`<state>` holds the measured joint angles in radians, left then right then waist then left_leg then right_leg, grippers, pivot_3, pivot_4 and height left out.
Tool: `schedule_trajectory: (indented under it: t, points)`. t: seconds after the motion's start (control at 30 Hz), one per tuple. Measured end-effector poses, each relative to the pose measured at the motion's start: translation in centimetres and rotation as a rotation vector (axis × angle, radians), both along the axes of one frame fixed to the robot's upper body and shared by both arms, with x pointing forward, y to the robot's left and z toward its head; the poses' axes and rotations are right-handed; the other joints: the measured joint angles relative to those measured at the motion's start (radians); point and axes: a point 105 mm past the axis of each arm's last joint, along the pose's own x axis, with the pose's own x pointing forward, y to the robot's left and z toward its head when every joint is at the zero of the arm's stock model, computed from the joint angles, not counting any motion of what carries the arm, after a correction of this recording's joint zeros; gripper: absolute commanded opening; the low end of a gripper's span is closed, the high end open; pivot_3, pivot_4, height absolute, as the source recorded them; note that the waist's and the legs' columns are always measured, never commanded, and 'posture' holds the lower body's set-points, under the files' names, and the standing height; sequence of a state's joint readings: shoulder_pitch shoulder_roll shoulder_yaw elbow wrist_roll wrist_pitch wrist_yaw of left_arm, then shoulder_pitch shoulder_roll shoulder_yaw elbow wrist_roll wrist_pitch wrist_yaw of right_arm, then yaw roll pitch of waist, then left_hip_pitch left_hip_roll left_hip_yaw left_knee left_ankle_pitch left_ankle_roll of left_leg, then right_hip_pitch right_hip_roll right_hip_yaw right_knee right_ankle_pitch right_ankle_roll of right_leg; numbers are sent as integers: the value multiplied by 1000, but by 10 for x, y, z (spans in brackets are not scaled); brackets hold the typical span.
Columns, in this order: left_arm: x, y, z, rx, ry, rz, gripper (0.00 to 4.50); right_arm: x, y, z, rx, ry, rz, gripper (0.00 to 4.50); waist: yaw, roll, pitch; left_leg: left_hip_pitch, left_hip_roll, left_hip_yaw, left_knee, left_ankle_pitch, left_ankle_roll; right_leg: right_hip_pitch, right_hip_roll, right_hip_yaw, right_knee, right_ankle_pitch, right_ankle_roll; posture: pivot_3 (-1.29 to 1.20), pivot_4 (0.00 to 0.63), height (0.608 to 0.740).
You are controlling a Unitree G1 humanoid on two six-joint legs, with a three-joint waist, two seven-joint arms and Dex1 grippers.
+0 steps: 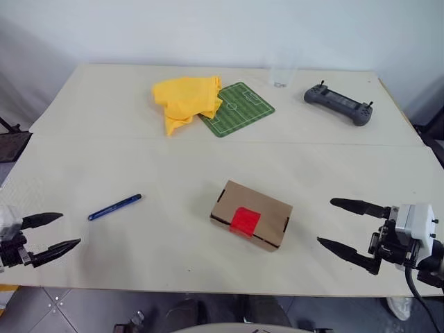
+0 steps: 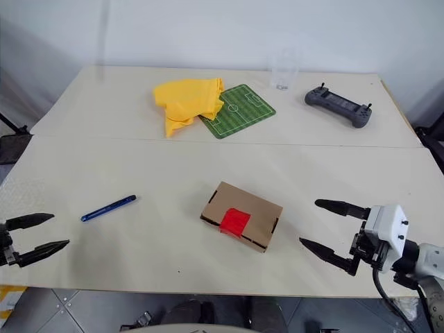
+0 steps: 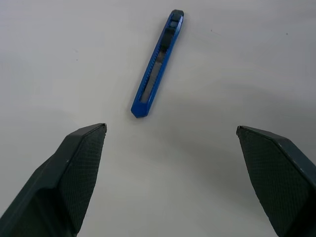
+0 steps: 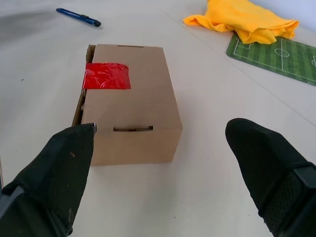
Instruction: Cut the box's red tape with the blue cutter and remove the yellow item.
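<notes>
The left pincer hovers at the desk's near left edge, fingers spread wide and empty. The blue cutter lies flat just ahead of it and slightly inward, its long axis running roughly away from that pincer, so the left arm is plainly the nearer one. The box sits mid-desk, lid shut, red tape unbroken on its near edge. The right pincer, also spread and empty, faces the box from the right.

The big pale table holds the box. Left of the box lies the blue cutter. Behind the box lie a yellow cloth, a green mat, a clear cup and a grey controller.
</notes>
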<state>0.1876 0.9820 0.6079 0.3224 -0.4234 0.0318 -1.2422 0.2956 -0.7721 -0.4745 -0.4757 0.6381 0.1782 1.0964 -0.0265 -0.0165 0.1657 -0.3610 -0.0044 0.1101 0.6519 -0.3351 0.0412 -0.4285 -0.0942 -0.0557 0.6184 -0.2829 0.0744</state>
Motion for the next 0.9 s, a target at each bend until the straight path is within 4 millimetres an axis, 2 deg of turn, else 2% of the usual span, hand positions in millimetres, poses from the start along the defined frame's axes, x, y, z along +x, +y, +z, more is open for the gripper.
schedule_trajectory:
  t: [0.13, 0.23, 0.37, 0.4, 0.47, 0.57, 0.73, 0.8, 0.9]
  points:
    - [6, -2, 1, 4, -14, -4, 4484, 0, 4, 0, 7, 1, 4, 4500, 0, 0, 0, 1, 0, 0, 0, 0, 0, 1, 0, 0, 0, 0, 0, 0, 150, 740]
    - [13, -17, 2, -41, 11, -38, 4484, -3, 11, -6, 16, 45, 19, 4500, 2, 0, 0, 1, 0, 0, 0, 0, 0, 1, 0, 0, 1, 0, 0, 0, 150, 740]
    - [28, -55, 8, -96, 6, -155, 3677, -13, 16, -21, -29, 128, 19, 4500, 14, 0, 0, 1, 0, 0, 1, 0, 0, 2, 0, 0, 1, 0, 0, 0, 150, 740]
    - [36, -72, 10, -107, -7, -209, 3328, -16, 18, -29, -48, 164, 17, 4104, 22, 0, 0, 1, 0, 0, 1, 0, 0, 2, 0, 0, 1, 0, 0, 0, 150, 740]
    - [52, -106, 18, -134, -41, -310, 2736, -18, 23, -38, -69, 202, 13, 3605, 28, 0, 0, 1, 0, 0, 3, 0, 0, 2, 0, 0, 2, 0, 0, 0, 150, 740]
    - [75, -160, 33, -175, -109, -475, 1716, -19, 33, -52, -109, 248, 4, 2471, 31, 0, 0, 1, 0, 0, 8, 0, 0, 4, 0, -1, 4, 1, 2, 0, 150, 740]
    - [93, -230, 32, -192, -114, -685, 143, -20, 50, -74, -131, 315, -1, 686, 23, -1, 0, 1, 0, 2, 12, 1, 0, 4, 0, -1, 7, 2, 3, 0, 150, 740]
    - [96, -247, 24, -171, -93, -742, 0, -19, 59, -73, -122, 306, 9, 51, 23, -1, 0, 1, 0, 2, 13, 4, 4, 3, 0, -2, 8, 2, 3, 0, 150, 740]
    - [100, -264, 13, -139, -70, -783, 0, -18, 67, -74, -118, 304, 5, 51, 27, -1, 0, 1, 0, 1, 13, 4, 5, 3, 0, -3, 8, 2, 3, 0, 150, 740]
